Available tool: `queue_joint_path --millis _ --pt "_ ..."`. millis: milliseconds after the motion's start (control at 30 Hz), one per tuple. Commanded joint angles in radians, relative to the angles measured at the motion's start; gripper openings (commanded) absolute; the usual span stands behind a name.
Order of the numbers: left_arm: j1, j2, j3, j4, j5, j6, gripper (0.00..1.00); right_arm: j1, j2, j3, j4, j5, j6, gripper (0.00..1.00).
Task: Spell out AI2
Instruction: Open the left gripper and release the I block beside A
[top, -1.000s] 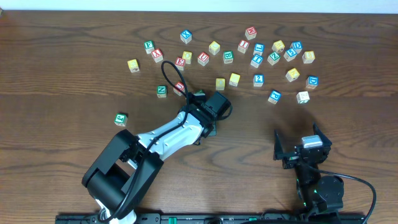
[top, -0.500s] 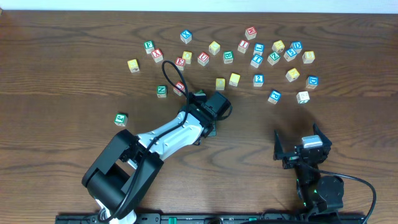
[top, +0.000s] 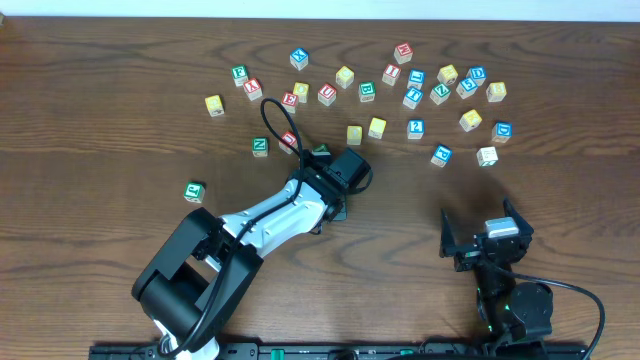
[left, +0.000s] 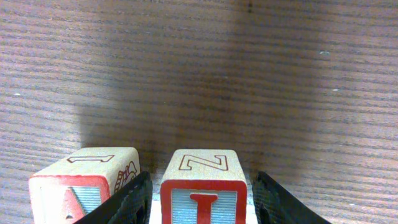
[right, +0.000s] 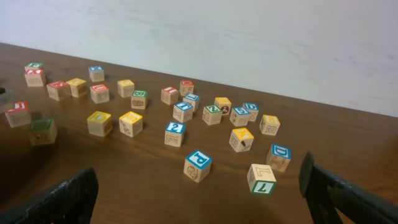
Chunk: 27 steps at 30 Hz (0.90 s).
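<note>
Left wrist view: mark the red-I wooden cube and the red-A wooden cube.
Red-I wooden cube (left: 201, 198): left wrist view, front face.
Red-A wooden cube (left: 81, 190): left wrist view, front face.

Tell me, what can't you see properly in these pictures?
- Left wrist view: the A cube and I cube are cut off by the bottom edge; a finger covers the A cube's side.
- Overhead: both are hidden under the left arm.
- Overhead: the scattered cubes have marks mostly too small to read.
- Right wrist view: the far-left cubes are too small to read.
</note>
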Motion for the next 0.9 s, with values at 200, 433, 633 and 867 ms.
queue_joint_path --millis 200,433,633,867 --pt "0.005 -0.015 -0.012 -0.007 -0.003 0.011 0.51 -0.008 -0.005 -0.002 -0.004 0.005 0.011 0.99" --pt "0.005 -0.036 -0.009 -0.006 -0.006 0.024 0.51 -0.008 -0.005 -0.002 -0.004 0.005 0.011 0.99" --pt "0.005 -0.038 0.009 -0.013 -0.005 0.024 0.51 -0.008 -0.005 -0.002 -0.004 0.004 0.011 0.99" --pt "0.004 -0.078 0.019 -0.014 -0.006 0.032 0.51 -0.008 -0.005 -0.002 -0.004 0.005 0.011 0.99"
